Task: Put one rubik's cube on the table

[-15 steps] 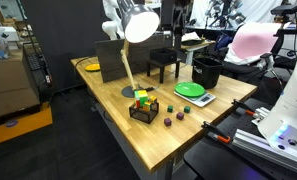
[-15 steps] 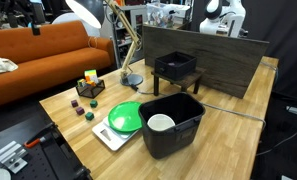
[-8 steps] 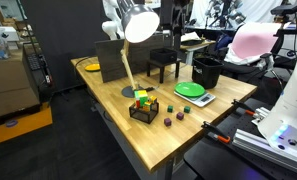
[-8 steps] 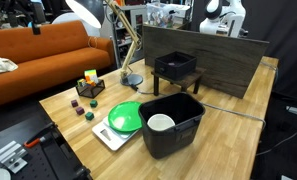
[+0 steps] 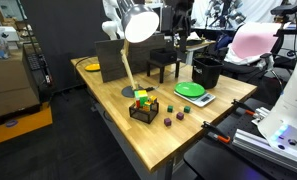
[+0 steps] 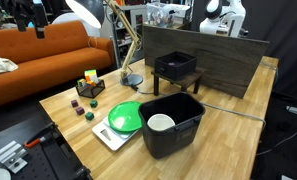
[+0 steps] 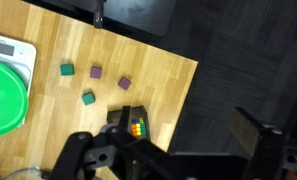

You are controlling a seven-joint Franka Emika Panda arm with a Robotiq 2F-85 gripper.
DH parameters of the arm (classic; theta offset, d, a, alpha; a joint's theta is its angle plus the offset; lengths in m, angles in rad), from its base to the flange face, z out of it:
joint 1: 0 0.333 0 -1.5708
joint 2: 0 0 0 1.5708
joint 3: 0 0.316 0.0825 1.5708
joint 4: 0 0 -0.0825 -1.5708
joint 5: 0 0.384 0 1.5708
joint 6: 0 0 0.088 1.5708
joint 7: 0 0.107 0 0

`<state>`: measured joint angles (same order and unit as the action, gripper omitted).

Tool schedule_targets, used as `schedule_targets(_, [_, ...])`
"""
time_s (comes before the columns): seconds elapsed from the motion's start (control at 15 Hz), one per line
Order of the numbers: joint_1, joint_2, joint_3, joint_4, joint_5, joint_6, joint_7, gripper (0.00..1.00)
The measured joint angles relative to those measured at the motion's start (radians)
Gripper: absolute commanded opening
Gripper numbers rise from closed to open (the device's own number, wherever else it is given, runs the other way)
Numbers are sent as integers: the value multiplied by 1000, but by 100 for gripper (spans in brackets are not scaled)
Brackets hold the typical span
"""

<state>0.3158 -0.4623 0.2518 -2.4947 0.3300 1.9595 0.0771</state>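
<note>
A workshop with an orange sofa (image 6: 48, 50) at the far left surrounds the table (image 5: 158, 135), its thick pale wooden top seen in both exterior views. On it stand a desk lamp (image 5: 138, 25), a small black stand (image 6: 176, 68), a black bin (image 6: 170, 122) and a green plate (image 6: 125, 118) resting on a white scale (image 7: 10, 48), whose face is too small to read.

The rubik's cube (image 7: 138, 127) sits in a small black basket (image 5: 143, 112) near the table's edge, not on the bare wood. Its coloured faces show above the basket rim in an exterior view (image 5: 141, 99). A few small loose blocks (image 7: 96, 71) lie on the wood between the basket and the plate.

In the wrist view the gripper (image 7: 168, 152) hangs high over that corner of the table, well apart from the cube. Its two fingers (image 7: 80, 152) are spread wide with nothing between them. The cube appears in the gap between them, nearer the left-hand finger of that view.
</note>
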Motion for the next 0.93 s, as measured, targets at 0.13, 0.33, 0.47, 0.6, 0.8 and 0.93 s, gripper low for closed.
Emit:
schedule_targets(0.13, [-2,0,17,-36,6,0,97,100])
schedule_targets(0.33, [10,2,69,-92,53,3,209,100])
schedule_targets(0.47, [20,8,90,-113,86,21,242,100])
schedule_targets(0.6, [20,12,90,-115,90,28,247,100])
schedule_targets(0.8, [20,12,88,-115,91,30,248,100])
schedule_targets(0.93, [20,12,89,-115,90,30,248,100])
